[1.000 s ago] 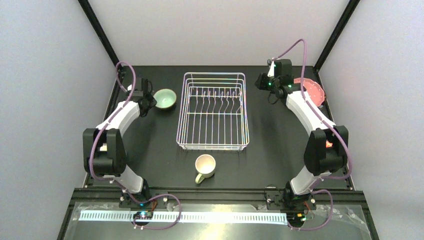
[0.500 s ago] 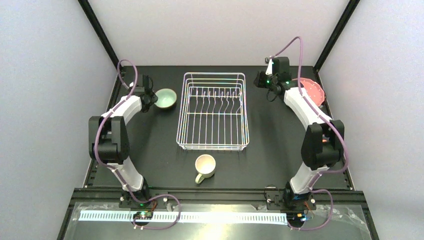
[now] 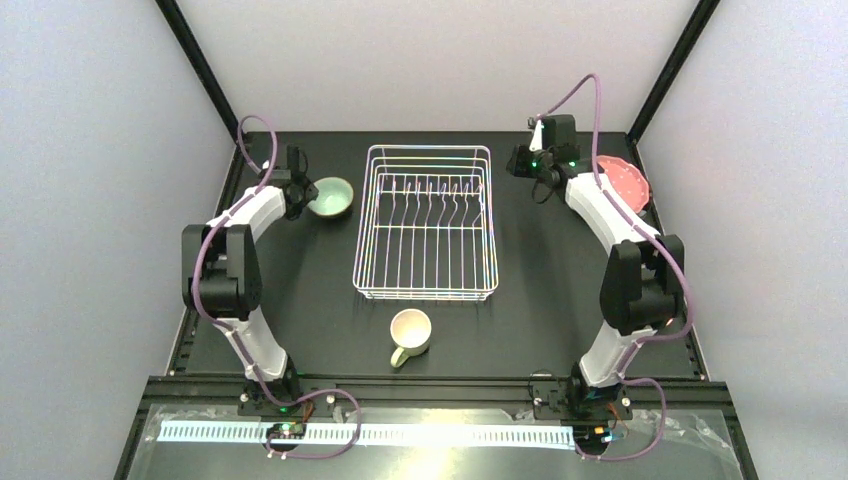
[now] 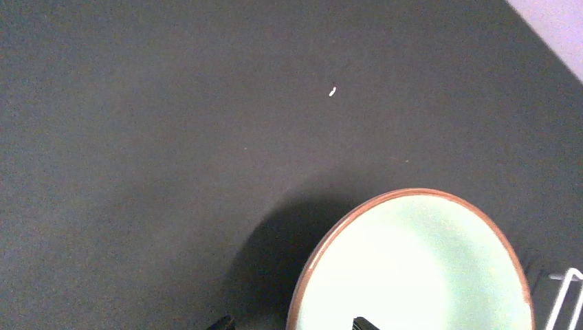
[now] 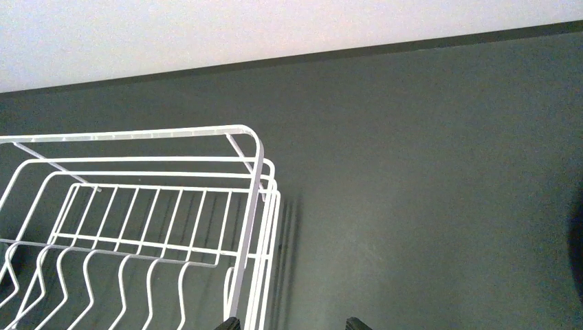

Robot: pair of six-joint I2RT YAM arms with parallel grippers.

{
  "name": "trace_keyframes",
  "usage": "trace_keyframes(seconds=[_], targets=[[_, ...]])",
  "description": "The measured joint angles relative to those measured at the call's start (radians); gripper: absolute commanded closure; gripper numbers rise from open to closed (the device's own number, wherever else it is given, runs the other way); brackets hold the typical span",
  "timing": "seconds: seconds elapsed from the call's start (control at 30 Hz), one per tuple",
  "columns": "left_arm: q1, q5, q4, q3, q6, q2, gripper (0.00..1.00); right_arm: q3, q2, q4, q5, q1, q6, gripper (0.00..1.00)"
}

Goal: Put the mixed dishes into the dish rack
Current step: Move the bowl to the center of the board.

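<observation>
Overhead and wrist views, loading not yet begun. The dish rack [image 3: 427, 222] holds no dish.

The pale-green bowl [image 3: 330, 197] sits upright just left of the rack's far-left corner. The cream mug [image 3: 410, 333] stands in front of the rack's near edge. The pink plate [image 3: 625, 182] lies flat well to the right of the rack, partly hidden by the right arm.

The left gripper [image 4: 290, 323] has its jaws spread wide and grips nothing. One fingertip is outside the bowl's brown rim and the other over its hollow.

The right gripper [image 5: 292, 323] is also spread and empty. It hangs at the rack's far-right corner, with one fingertip close beside the corner wire.

Likely hazards:

- **Bowl slips in the pinch.** A grip on the thin, sloping rim may let the bowl pivot or slip once it is lifted.
- **Bowl pushed aside.** A closure begun too high would push the bowl along the mat instead of seizing it.
- **Bowl strikes the rack.** On the short carry rightward, a drooping bowl could hit the rack's left wall.
- **Rack snagged.** On the right, any sideways motion could catch the corner wire and drag the light rack.
- **Plate hard to lift.** Lying flat, the plate offers little edge to grip.
</observation>
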Motion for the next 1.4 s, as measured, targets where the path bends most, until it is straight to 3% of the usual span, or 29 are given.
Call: trace_keyframes(seconds=[1.07,1.4], targets=[[0.015,0.024,0.004,0.048,0.0,0.073,0.02,0.059,0.032,-0.026,0.016,0.0,-0.015,0.12],[0.015,0.041,0.019,0.048,-0.005,0.124,0.25,0.059,0.032,-0.044,0.027,0.0,-0.014,0.12]])
